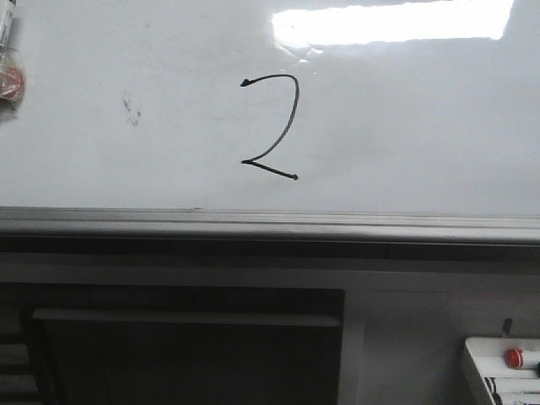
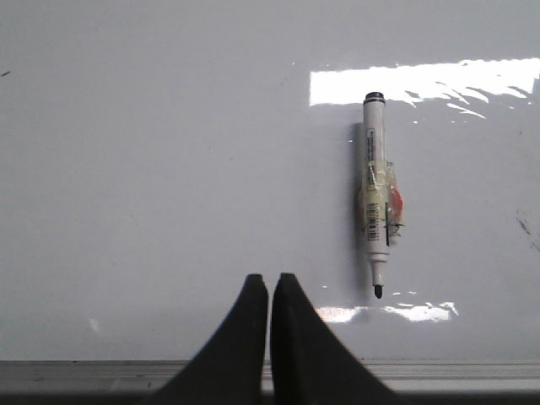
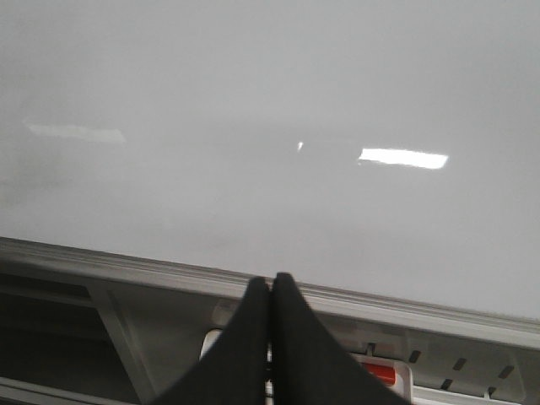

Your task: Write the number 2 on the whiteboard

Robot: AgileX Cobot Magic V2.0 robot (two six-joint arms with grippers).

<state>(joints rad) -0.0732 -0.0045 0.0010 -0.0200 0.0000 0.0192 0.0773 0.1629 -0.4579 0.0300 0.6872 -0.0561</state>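
Closed left tool (image 2: 269, 287) hangs beside marker (image 2: 379, 202) on whiteboard (image 2: 169, 169).

One whiteboard (image 1: 405, 126), one number 2 (image 1: 274, 126), several markers (image 2: 378, 202), one smudge (image 1: 131, 108).

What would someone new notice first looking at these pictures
The black number 2 stands out, drawn near the middle of the whiteboard, with a bright light reflection toward the far edge. In the left wrist view, an uncapped marker wrapped in tape lies flat on the board, apart from the closed left pincer. The right pincer is closed too, over the board's grey near edge.
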